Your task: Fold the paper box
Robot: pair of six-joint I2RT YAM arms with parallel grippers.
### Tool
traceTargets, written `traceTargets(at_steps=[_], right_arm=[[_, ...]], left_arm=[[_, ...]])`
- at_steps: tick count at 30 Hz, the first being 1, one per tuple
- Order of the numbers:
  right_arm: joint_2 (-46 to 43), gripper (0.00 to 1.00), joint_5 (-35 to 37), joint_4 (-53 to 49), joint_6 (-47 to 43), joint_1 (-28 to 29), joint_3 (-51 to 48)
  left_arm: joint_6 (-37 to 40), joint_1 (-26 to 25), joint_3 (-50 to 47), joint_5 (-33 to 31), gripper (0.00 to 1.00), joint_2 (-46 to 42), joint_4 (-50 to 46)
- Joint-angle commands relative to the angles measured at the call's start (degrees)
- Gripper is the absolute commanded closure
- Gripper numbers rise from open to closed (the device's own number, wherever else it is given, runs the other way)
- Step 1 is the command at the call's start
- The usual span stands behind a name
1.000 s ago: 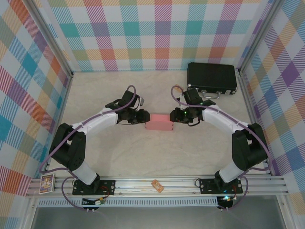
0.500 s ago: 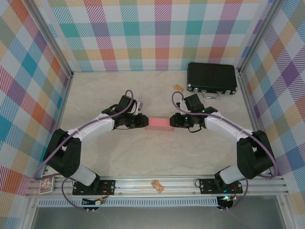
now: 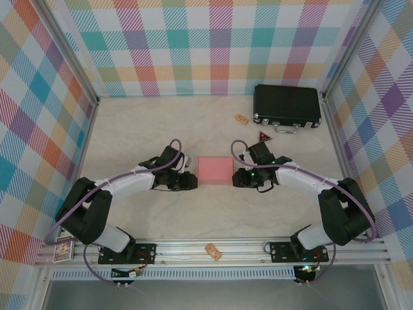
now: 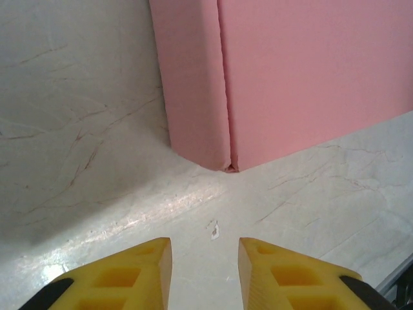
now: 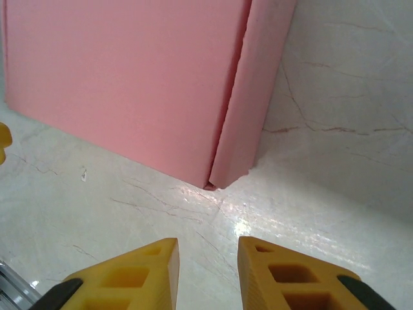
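Two end effectors flank the plain salmon-pink thin-cardboard paper box (image 3: 215, 170) in the top view. It lies flat mid-counter (image 3: 148, 129) as a low rectangle. The left end effector (image 3: 191, 181) is just beside its left edge and the right end effector (image 3: 236, 178) just beside its right edge. A black hard case with a handle (image 3: 287, 105) sits well apart, far right.

Left wrist: the left end effector (image 4: 205, 248) has its yellow fingers narrowly parted with nothing between them. The paper box (image 4: 310, 77) is ahead, apart from the tips, with a side panel seam at its near corner.

Right wrist: the right end effector (image 5: 208, 248) is also narrow and empty. The paper box (image 5: 122, 84) shows a side panel standing slightly proud of the top face.

We judge it light, stiff only along its creases, easily dented, and prone to sliding on the glossy counter. We would hold it by pinching a side wall near a corner, or by pressing both ends together, never mid-panel.
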Motion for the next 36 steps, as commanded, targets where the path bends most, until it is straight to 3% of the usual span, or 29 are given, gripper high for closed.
traceTargets(at_steps=[1,6,13,18,23,26,30,33,36], right_arm=[[1.21,0.69,1.40,1.39,0.46,0.37,0.13],[0.78,0.69,9.35,1.21,2.63,0.38,0.55],[-3.59,0.62,32.17,-5.39,5.26,-1.29,4.30],[-5.30,0.53,38.17,-6.02,3.06,-7.19,6.05],[-5.47,0.49,41.57,-0.80,-1.23,-12.71,4.22],[-5.69,0.46,43.06,4.68,-3.99,-15.53,1.44],[-6.43,0.42,39.15,13.93,-8.45,-19.43,-2.97],[-7.34,0.38,33.62,21.18,-12.66,-22.11,-5.87],[-8.31,0.36,27.68,32.02,-15.99,-24.48,-10.83]], left_arm=[[-0.83,-0.29,-0.40,-0.69,0.67,1.60,3.41],[-1.22,-0.29,-0.15,-6.35,0.63,-0.55,3.78],[5.39,0.52,4.31,-28.28,0.47,-5.73,-5.65],[12.04,2.31,7.35,-44.75,0.42,-7.44,-7.80],[22.26,5.35,5.39,-57.71,0.32,-8.30,-0.14],[26.65,9.20,2.07,-58.75,0.26,-8.47,7.61],[28.29,13.79,-1.70,-56.16,0.15,-7.66,14.94],[29.35,17.07,-4.37,-50.30,0.02,-7.32,20.81],[29.57,21.02,-6.76,-42.63,0.00,-7.02,26.60]])
